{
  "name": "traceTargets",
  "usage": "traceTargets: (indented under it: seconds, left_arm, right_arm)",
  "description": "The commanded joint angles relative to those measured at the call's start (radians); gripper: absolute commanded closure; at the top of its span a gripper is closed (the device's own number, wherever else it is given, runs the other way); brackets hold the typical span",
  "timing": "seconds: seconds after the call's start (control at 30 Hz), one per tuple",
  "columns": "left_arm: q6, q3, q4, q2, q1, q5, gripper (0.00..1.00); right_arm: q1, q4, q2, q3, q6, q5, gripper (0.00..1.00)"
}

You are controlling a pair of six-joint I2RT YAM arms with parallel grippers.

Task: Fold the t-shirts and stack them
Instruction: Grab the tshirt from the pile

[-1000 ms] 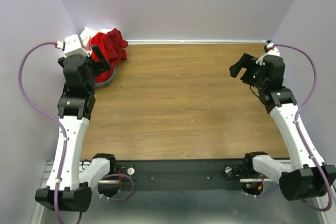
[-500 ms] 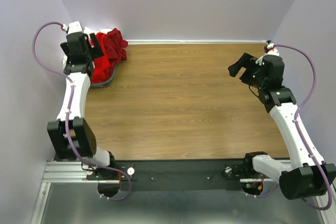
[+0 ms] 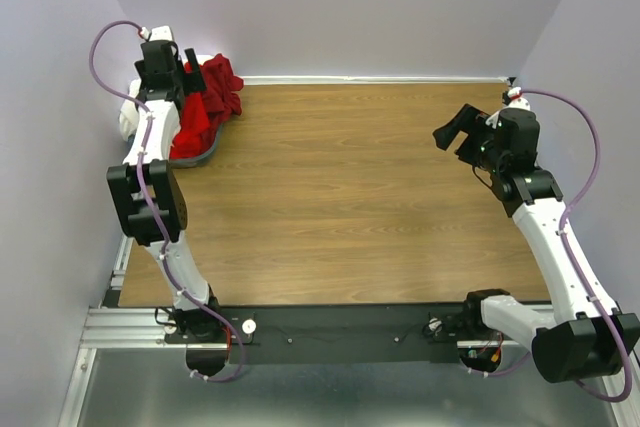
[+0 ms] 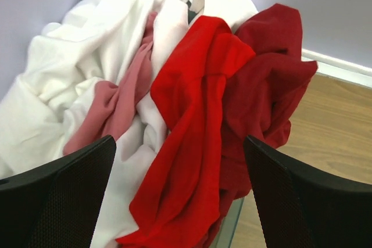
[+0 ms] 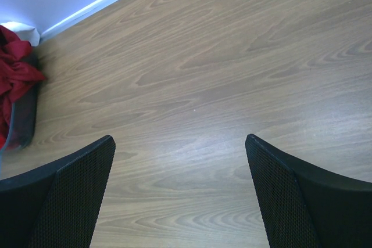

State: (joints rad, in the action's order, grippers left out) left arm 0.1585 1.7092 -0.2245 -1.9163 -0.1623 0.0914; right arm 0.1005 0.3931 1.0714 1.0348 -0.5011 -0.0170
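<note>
The t-shirts lie crumpled in one heap in a bin at the table's far left corner. In the left wrist view the white t-shirt [image 4: 81,74] is on the left, the bright red t-shirt [image 4: 192,126] hangs down the middle, and the maroon t-shirt [image 4: 270,79] is on the right. A pink cloth [image 4: 122,103] lies among the white folds. My left gripper [image 4: 179,155] is open, just above the heap, holding nothing; it also shows in the top view [image 3: 183,80]. My right gripper [image 3: 455,129] is open and empty above the bare wood at the right [image 5: 180,143].
The bin [image 3: 203,155] is a shallow, clear-walled tray against the back and left walls; its edge shows in the left wrist view [image 4: 232,225]. The wooden table [image 3: 350,197] stretches between the arms. The heap shows at the left edge of the right wrist view [image 5: 14,65].
My left arm has stretched out and swung toward the far left corner, carrying its gripper down over the heap of shirts. The right arm has barely moved.
</note>
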Motion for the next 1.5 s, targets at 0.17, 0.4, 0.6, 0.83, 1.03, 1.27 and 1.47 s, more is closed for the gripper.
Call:
traceTargets:
  seconds: [0.17, 0.4, 0.6, 0.83, 1.03, 1.27, 1.47]
  left_arm:
    - [-0.013, 0.121, -0.042, -0.125, -0.008, -0.047, 0.09]
    - [-0.016, 0.144, -0.052, -0.17, -0.008, -0.051, 0.49]
    - [-0.016, 0.161, -0.067, -0.167, -0.006, -0.053, 1.0]
    - [0.009, 0.237, -0.122, -0.069, -0.011, -0.074, 1.0]
    - [0.065, 0.289, -0.14, 0.062, -0.08, -0.068, 1.0]
    - [0.065, 0.464, -0.236, 0.074, -0.135, 0.028, 1.0]
    - [0.058, 0.509, -0.211, 0.117, -0.155, -0.031, 1.0]
  right_arm:
    - [-0.004, 0.001, 0.012, -0.013, -0.014, -0.005, 0.0]
    - [-0.004, 0.001, 0.032, -0.025, -0.013, -0.004, 0.0]
    - [-0.004, 0.001, 0.044, -0.027, -0.008, -0.003, 0.0]
    - [-0.004, 0.001, 0.068, -0.009, -0.01, -0.014, 0.0]
    - [-0.004, 0.001, 0.091, 0.008, -0.017, -0.031, 0.0]
    - [-0.002, 0.0, 0.11, 0.021, -0.01, -0.044, 0.0]
    - [-0.004, 0.0, 0.108, 0.007, -0.005, -0.067, 0.0]
